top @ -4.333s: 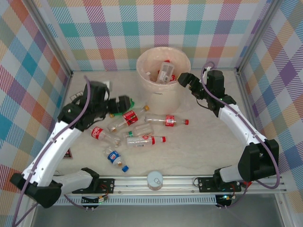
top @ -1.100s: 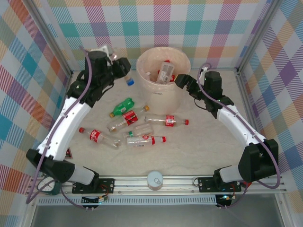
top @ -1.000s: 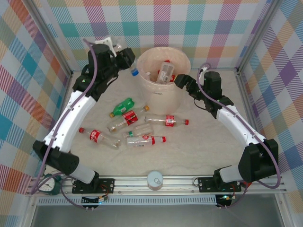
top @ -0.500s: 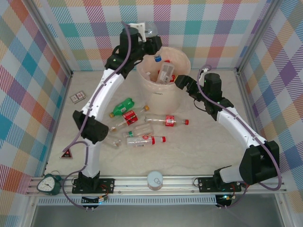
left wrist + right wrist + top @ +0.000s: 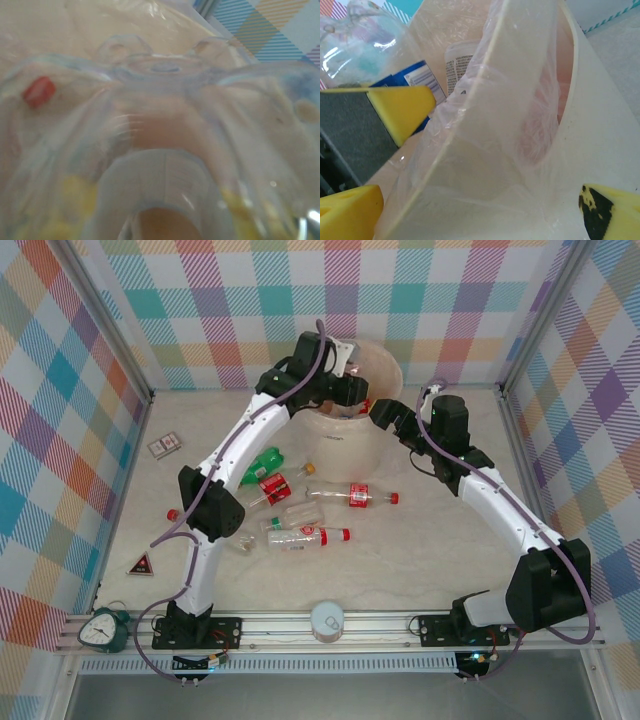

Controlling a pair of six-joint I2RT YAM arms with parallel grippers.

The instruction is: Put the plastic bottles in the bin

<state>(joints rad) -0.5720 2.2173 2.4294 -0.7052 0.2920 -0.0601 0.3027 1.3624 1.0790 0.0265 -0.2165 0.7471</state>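
My left gripper [image 5: 349, 388] hangs over the cream bin [image 5: 391, 367], shut on the clear bottle with the blue label [image 5: 422, 78]. That bottle's clear body [image 5: 165, 100] sits blurred between the yellow pads [image 5: 75, 195]. A red cap [image 5: 39, 91] lies inside the bin. My right gripper [image 5: 381, 412] is open at the bin's right rim, with the bin wall [image 5: 600, 125] between its fingers. On the table lie a green bottle [image 5: 262, 462] and several red-labelled bottles [image 5: 350, 495], [image 5: 300, 535], [image 5: 272, 488].
A white-lidded jar [image 5: 327, 620] stands at the front rail. A green clock [image 5: 100, 630] sits at the front left corner, with a red triangle card [image 5: 140, 564] and a small card [image 5: 165, 446] on the left. The left arm crosses above the bottles.
The left arm picked the blue-labelled bottle off the table, swung it up and to the right, and now holds it over the bin. The right arm has barely moved.
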